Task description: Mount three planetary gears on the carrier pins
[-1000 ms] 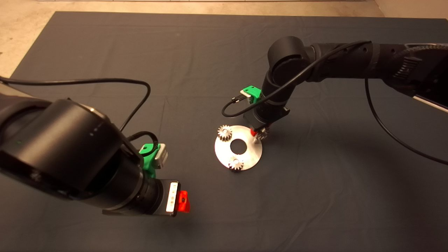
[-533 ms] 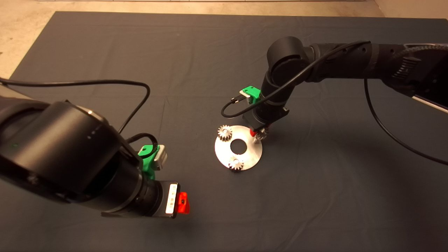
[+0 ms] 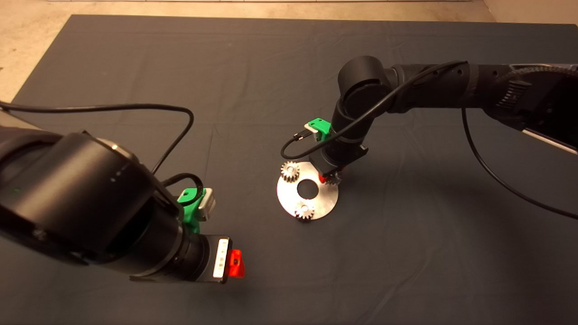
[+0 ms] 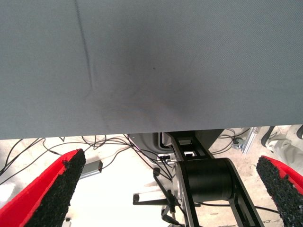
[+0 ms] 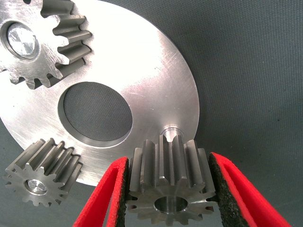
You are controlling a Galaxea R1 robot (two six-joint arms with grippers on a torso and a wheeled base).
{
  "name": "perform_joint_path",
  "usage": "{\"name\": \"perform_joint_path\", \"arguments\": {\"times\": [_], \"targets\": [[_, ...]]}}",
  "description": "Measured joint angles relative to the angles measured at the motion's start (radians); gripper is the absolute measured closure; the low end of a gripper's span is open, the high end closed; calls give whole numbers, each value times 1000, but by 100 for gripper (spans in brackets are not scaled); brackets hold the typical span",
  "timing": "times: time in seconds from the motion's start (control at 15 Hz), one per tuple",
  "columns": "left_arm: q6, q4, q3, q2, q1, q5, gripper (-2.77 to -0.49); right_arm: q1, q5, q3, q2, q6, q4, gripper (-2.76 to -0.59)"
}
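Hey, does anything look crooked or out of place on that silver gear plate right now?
Nothing stands out. Two gears sit on pins of the plate; the right gripper holds the third gear just short of the bare pin. Left gripper waits open.

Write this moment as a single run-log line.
right gripper: shut on third gear, beside free pin | two gears seated on plate | left gripper: open, idle

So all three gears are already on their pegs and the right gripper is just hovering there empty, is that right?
Not quite. Only two gears sit on pegs of the silver plate. The right gripper is shut on the third gear, held just short of the bare peg. The right wrist view shows this.
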Motion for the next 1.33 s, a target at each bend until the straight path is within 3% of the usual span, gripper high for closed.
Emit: {"name": "perform_joint_path", "arguments": {"times": [1.2, 1.33], "targets": [[-1, -9, 13, 0, 0, 0, -262, 0, 3, -16, 0, -1, 0, -107], [-1, -9, 13, 0, 0, 0, -262, 0, 10, -16, 0, -1, 0, -107]]}}
